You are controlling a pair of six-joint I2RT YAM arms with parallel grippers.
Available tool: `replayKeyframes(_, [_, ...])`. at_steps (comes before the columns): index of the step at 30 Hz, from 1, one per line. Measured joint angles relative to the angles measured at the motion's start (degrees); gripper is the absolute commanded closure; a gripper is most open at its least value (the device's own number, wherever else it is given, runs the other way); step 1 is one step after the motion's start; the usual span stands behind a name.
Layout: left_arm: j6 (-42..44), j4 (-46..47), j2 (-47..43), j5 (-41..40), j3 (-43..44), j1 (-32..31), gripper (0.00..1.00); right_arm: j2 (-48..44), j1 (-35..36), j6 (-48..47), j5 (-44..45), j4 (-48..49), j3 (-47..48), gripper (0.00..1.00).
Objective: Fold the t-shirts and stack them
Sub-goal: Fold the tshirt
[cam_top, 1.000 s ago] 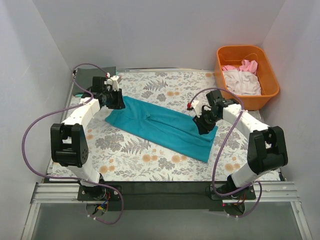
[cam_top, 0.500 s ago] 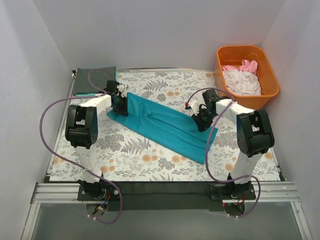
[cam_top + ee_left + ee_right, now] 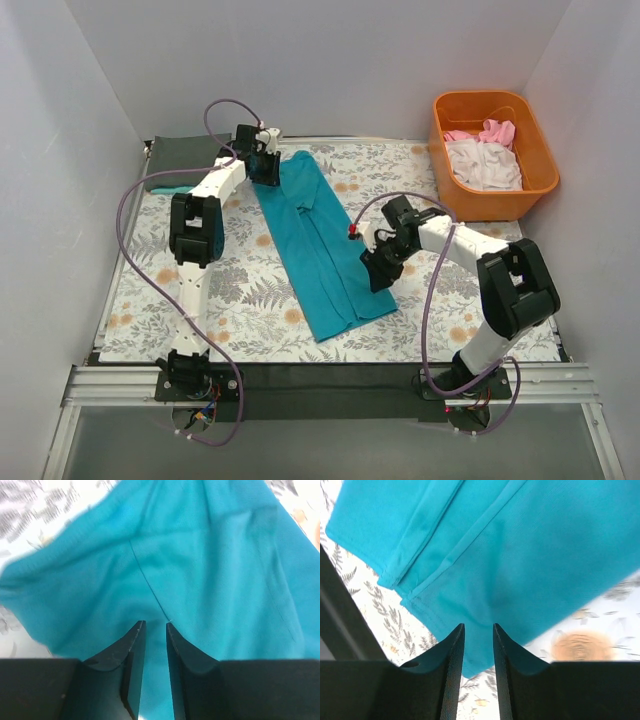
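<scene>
The teal t-shirt [image 3: 318,250], a long folded strip, lies on the tabletop [image 3: 230,300]; the left claw [image 3: 266,168] is part open at its far end, the right claw [image 3: 379,271] is part open at its right edge.

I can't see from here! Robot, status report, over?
Both part open at teal t-shirt: left gripper, right gripper. Shirt folded lengthwise, stretched between them. Nothing lying on it.

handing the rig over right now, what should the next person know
Left gripper: part open at the far end of the teal t-shirt.
Right gripper: part open at its right edge.
Done: teal folded into a long strip; dark grey t-shirt lies at the far left corner.
Left: fold teal crosswise, stack it, then the white t-shirt and pink t-shirt in the orange tub.
</scene>
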Motion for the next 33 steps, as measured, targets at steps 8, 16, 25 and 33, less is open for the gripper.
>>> replayKeyframes(8, [-4.4,2.1,-16.0,7.3,-21.9,0.4,0.75,1.8,-0.5,-0.9,1.3,0.3,6.3,0.76])
replayKeyframes(16, [-6.1,2.6,-16.6,7.4,-24.7,-1.0,0.76,10.4,-0.6,0.1,-0.1,1.0,7.2,0.82])
replayKeyframes(25, [-5.9,0.8,-6.0,7.2,-12.6,-1.4,0.76,12.5,1.9,3.7,-3.4,3.5,8.0,0.85])
replayKeyframes(33, [-4.0,0.4,3.0,8.6,1.9,-1.9,0.61,18.9,2.1,9.0,-7.5,3.7,15.8,0.69])
